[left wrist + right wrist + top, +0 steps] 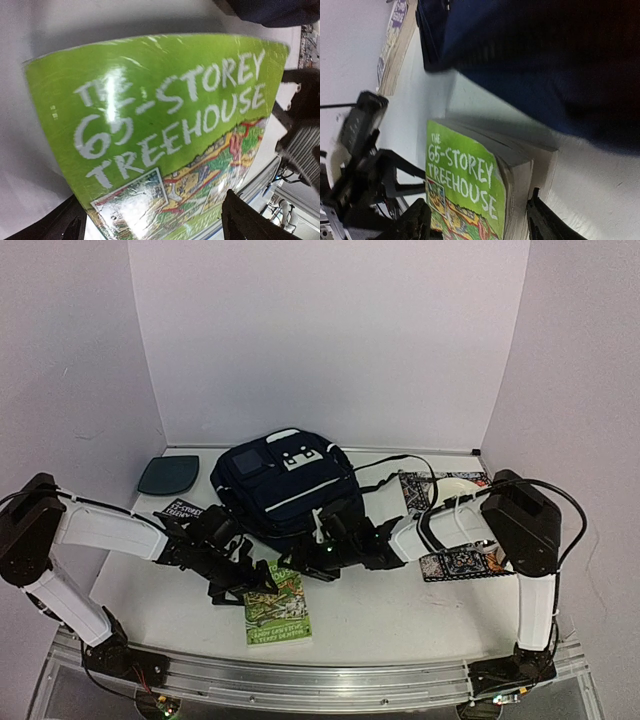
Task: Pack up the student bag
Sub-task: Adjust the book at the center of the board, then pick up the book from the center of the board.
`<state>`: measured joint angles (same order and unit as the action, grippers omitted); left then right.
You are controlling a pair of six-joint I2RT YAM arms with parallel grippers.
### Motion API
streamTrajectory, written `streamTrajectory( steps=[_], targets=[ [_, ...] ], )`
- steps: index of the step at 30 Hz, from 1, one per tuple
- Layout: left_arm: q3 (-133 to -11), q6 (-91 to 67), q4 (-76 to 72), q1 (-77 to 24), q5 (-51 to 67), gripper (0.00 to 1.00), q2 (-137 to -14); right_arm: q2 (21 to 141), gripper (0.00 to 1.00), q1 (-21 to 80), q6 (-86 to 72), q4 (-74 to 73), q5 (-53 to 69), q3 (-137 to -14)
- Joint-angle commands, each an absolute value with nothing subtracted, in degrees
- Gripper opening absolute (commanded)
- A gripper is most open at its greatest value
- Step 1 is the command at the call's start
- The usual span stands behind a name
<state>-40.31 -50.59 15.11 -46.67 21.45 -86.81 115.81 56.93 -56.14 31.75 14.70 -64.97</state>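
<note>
The student bag (285, 485) is a dark navy backpack with white stripes, lying at the table's middle back. It fills the top right of the right wrist view (545, 55). A green book, "The 65-Storey Treehouse" (277, 605), lies flat in front of it. My left gripper (238, 578) is open at the book's far left corner. In the left wrist view the book (160, 125) sits between its spread fingers (245, 220). My right gripper (308, 568) is open at the book's far right corner. The book's cover (465, 170) and page edge lie between its fingers (545, 222).
A small dark teal flat pad (168, 475) lies at the back left. Another book (178, 510) lies under the left arm. Patterned flat items (460, 565) and a white round thing (450, 488) lie at the right. The bag's black strap (385, 468) trails right.
</note>
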Motion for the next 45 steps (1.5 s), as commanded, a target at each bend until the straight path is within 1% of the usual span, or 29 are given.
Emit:
streamTrajectory(
  steps=[1, 7, 11, 15, 21, 25, 31, 39, 45],
  targets=[
    [-43.0, -51.8, 6.2, -47.9, 22.7, 0.94, -86.0, 113.3, 0.66, 55.9, -51.1, 26.9, 14.3, -68.3],
    [-38.8, -55.5, 6.4, -47.9, 17.8, 0.94, -83.4, 107.3, 0.69, 55.8, -47.7, 22.0, 12.9, -62.2],
    [-37.3, -56.3, 6.4, -47.9, 16.7, 0.94, -83.4, 104.7, 0.7, 55.9, -46.3, 20.1, 12.0, -57.7],
    [-37.6, -56.1, 6.1, -47.9, 17.1, 0.94, -85.0, 104.5, 0.69, 56.6, -46.6, 19.8, 13.7, -56.5],
    [-38.2, -55.9, 4.5, -47.9, 18.4, 0.94, -87.5, 108.0, 0.68, 58.5, -48.0, 20.5, 14.7, -58.6],
    [-38.4, -56.0, 2.4, -47.9, 20.0, 0.94, -89.2, 109.4, 0.66, 59.2, -49.5, 23.9, 15.7, -59.2],
    [-38.7, -56.5, -0.1, -48.4, 22.1, 0.93, -90.9, 110.4, 0.6, 59.7, -49.8, 24.9, 16.9, -61.2],
    [-37.6, -57.2, -3.2, -48.4, 21.6, 0.93, -89.8, 106.6, 0.48, 59.7, -53.2, 30.6, 18.8, -60.3],
    [-36.5, -57.8, -4.6, -48.4, 21.5, 0.93, -89.0, 104.4, 0.42, 59.7, -55.3, 34.0, 18.2, -59.2]
  ],
)
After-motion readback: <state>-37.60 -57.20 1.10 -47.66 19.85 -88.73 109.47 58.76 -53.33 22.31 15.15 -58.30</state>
